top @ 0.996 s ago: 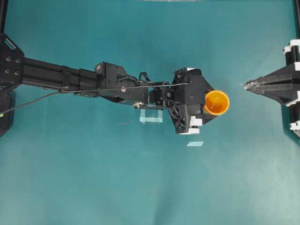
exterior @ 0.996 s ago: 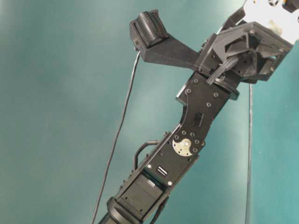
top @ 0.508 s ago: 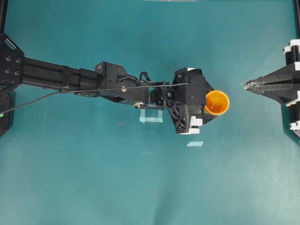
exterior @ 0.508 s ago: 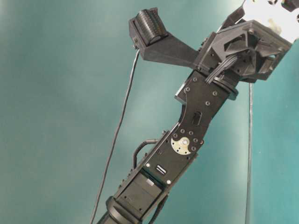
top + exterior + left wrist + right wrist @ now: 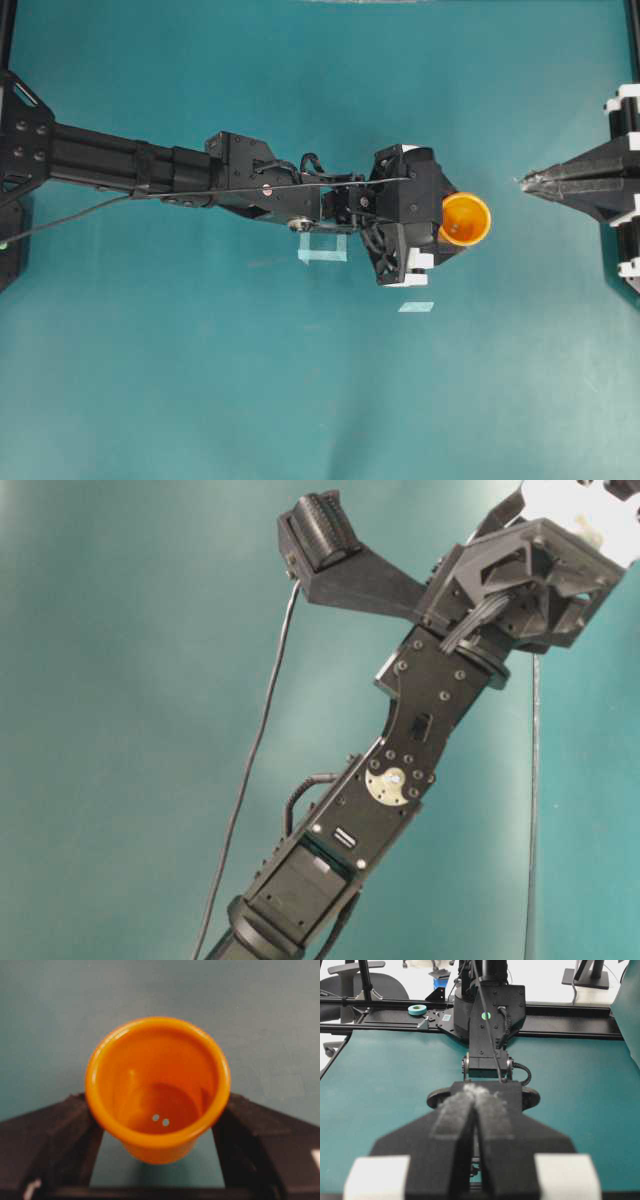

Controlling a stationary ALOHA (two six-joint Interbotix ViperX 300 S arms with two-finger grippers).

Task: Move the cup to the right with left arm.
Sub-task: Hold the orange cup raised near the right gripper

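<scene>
The orange cup [image 5: 465, 219] stands upright with its mouth up, right of the table's middle. My left gripper [image 5: 450, 221] reaches it from the left on the long black arm [image 5: 200, 172]. In the left wrist view the cup [image 5: 157, 1090] fills the gap, and both black fingers [image 5: 75, 1130] press against its sides below the rim. Its fingertips are hidden under the cup in the overhead view. My right gripper [image 5: 522, 181] rests at the right edge, pointed and shut on nothing, a short gap from the cup. The right wrist view shows its pads [image 5: 477, 1092] pressed together.
Two pale tape marks lie on the teal table, one under the left forearm [image 5: 322, 247] and one below the wrist [image 5: 416, 306]. The table-level view is filled by the left arm [image 5: 400, 780]. A tape roll [image 5: 417, 1009] lies on the far frame.
The left arm has stayed still with the cup between its fingers. The right arm has not moved.
</scene>
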